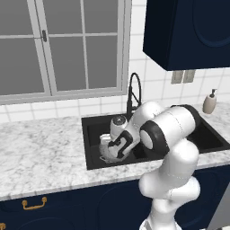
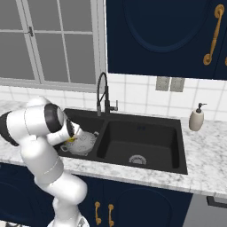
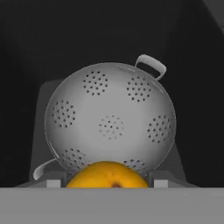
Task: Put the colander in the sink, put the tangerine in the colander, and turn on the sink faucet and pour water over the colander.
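Observation:
The silver-grey colander (image 3: 109, 122) sits upright on the floor of the left basin of the black sink (image 2: 146, 133), its holes and two loop handles showing. My gripper (image 3: 107, 183) hangs just above its near rim, shut on the orange tangerine (image 3: 107, 175), which is wedged between the two fingertips (image 3: 53, 183). From the right base view, a sliver of the tangerine (image 2: 71, 139) shows at the hand, beside the colander (image 2: 84, 142). The arm hides most of the colander (image 1: 104, 155) in the left base view. The black gooseneck sink faucet (image 2: 103, 93) stands behind the sink's divider.
A beige soap dispenser (image 2: 196, 119) stands on the marble counter (image 1: 40, 143) right of the sink. The right basin has a silver drain (image 2: 137, 159). A window is behind the counter, with dark blue cabinets above at right.

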You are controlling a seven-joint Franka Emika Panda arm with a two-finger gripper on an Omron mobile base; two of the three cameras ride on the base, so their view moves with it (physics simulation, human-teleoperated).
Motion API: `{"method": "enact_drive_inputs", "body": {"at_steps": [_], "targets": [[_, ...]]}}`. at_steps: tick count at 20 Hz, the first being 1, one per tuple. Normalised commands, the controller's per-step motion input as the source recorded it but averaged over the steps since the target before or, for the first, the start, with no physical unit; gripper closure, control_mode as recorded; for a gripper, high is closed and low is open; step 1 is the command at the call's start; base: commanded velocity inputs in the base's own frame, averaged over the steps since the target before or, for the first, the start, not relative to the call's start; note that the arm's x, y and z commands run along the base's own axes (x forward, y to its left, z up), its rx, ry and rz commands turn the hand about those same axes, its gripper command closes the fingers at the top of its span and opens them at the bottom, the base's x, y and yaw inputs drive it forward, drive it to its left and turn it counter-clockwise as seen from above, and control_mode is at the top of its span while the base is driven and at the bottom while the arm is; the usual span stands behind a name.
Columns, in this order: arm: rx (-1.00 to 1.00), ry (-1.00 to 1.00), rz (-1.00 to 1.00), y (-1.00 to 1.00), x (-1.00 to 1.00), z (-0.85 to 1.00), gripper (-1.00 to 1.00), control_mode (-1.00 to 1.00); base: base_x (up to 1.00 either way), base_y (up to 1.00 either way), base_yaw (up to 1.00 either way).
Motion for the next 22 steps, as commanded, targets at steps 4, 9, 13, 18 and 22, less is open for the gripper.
{"method": "enact_drive_inputs", "body": {"at_steps": [4,9,13,18,22], "targets": [[-0.05,0.03,0.00,0.00,0.32,-0.48,1.00,-1.00,0.00,0.00,0.00],[-0.04,0.06,0.00,0.01,0.27,-0.50,1.00,-1.00,0.00,0.00,0.00],[-0.01,0.08,0.00,0.00,0.37,-0.33,1.00,-1.00,0.00,0.00,0.00],[0.00,0.08,0.00,0.02,0.44,-0.20,-1.00,-1.00,0.00,0.00,0.00],[0.00,0.02,0.00,0.05,0.32,0.04,-1.00,-1.00,0.00,0.00,0.00]]}}
